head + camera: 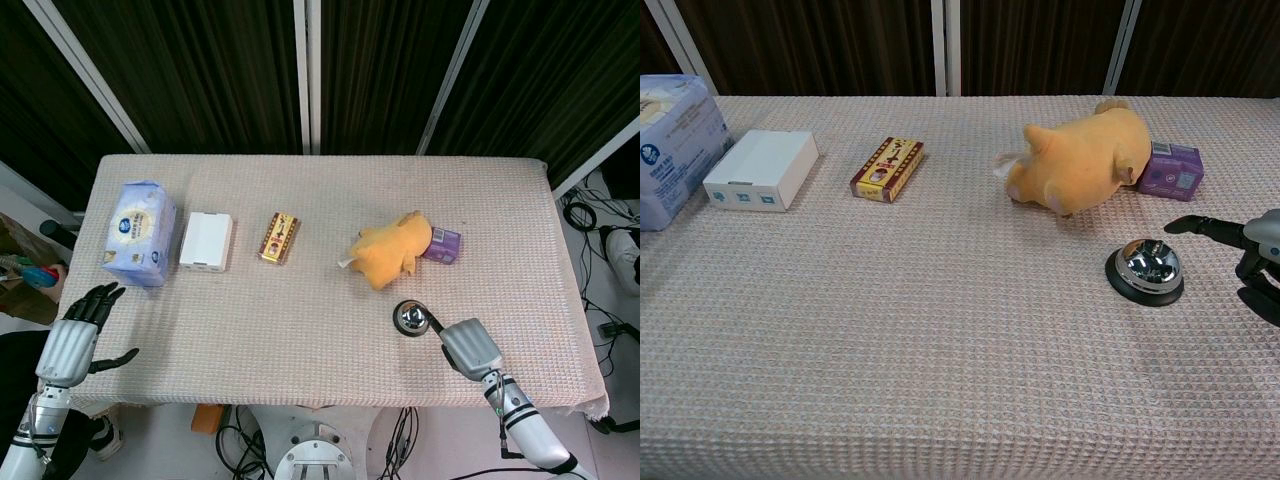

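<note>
showing left hand [72,340] only in head view, right hand [1262,250] beside bell [1145,268]

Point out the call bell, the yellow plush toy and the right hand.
call bell [1145,262], chest view, chrome dome.
yellow plush toy [1086,157], chest view, body.
right hand [470,347], head view, back of the hand.

A robot test room or lab rather than a home: a table [300,300] under a woven beige cloth stands before dark curtain panels [210,70] on pale metal framing, with bundles of cables [600,215] loose on the floor at the right and more wiring around a machine base [315,460] at the table's near edge
</note>
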Robot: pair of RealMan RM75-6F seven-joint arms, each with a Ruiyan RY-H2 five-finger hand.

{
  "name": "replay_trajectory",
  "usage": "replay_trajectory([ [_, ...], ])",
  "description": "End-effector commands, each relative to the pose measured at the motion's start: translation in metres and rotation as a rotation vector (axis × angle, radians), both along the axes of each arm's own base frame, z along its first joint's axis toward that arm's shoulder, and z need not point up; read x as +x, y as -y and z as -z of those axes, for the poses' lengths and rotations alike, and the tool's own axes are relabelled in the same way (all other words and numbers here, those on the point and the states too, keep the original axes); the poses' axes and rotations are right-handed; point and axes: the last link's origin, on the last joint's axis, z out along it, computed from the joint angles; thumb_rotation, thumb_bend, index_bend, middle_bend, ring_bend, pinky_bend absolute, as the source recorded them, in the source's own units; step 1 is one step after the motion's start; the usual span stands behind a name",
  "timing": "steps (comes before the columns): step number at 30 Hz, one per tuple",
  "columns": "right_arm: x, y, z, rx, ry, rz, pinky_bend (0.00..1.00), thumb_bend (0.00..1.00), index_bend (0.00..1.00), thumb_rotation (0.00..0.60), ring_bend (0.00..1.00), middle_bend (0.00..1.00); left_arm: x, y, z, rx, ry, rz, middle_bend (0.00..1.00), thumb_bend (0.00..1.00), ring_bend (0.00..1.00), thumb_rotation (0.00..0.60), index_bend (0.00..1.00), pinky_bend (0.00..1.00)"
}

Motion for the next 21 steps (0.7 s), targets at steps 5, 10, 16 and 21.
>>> replay_trajectory([
  [5,-0.001,-0.0001,0.0002,0.003,0.004,0.004,0.69,0.49,0.0,0.6,0.71,0.73,0.0018,-0.001,0.0024,-0.009,0.0,0.004,0.08,0.13,0.08,0.472,0.1,0.23],
  [10,-0.0006,-0.0013,0.0013,0.009,0.006,0.003,0.69,0.49,0.0,0.6,0.71,0.73,0.0027,-0.001,0.0018,-0.01,0.001,0.005,0.08,0.13,0.08,0.473,0.1,0.23],
  [16,0.0014,-0.0013,0.001,0.007,0.008,0.0,0.69,0.49,0.0,0.6,0.71,0.73,0.0054,-0.0019,-0.0002,-0.007,0.003,0.014,0.08,0.13,0.08,0.473,0.1,0.23],
  [21,0.0003,-0.0019,-0.0002,0.006,0.007,0.005,0.69,0.49,0.0,0.6,0.71,0.73,0.0063,-0.0025,0.0012,-0.014,0.001,0.015,0.08,0.13,0.08,0.477,0.1,0.23],
])
